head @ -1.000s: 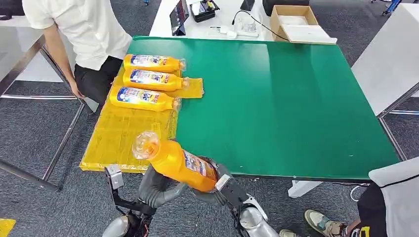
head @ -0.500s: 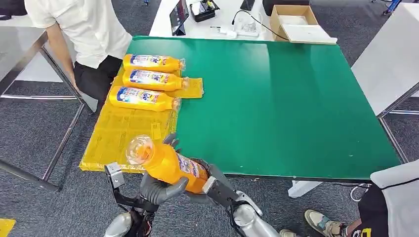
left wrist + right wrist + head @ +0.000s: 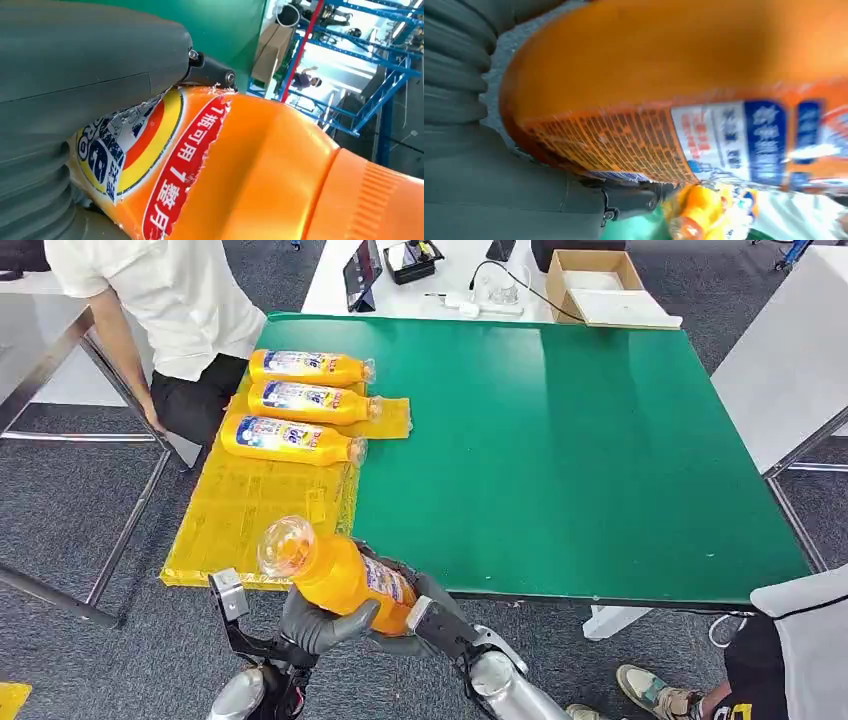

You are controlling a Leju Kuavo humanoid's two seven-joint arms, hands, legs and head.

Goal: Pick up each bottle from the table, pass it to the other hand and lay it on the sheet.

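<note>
1. Bottle held off the near table edge, orange plastic, long axis tilted, clear domed cap end pointing up-left toward the sheet, base down-right between the two hands
2. Left hand grey, fingers curled under and around the bottle's upper body, holding it; in the left wrist view the thick grey thumb lies against the label
3. Right hand wraps the bottle's base end from the right, letting go of it; right wrist view shows the bottle's body blurred, with an orange grid-print label and a blue and white panel
4. Label on the held bottle is glossy, red band with white characters, torn ragged edge, orange body smooth with a ribbed patch toward one end
5. Sheet yellow, translucent, wrinkled film, lying on the left part of the table and reaching its near-left corner
6. Three bottles lie flat on the sheet's far end, parallel, side by side, caps pointing right, long axes running left-right
7. Table flat matte green top, rectangular
8. Person in a white shirt sits at the table's far-left corner
9. Cardboard box open, on the white desk beyond the table
</note>
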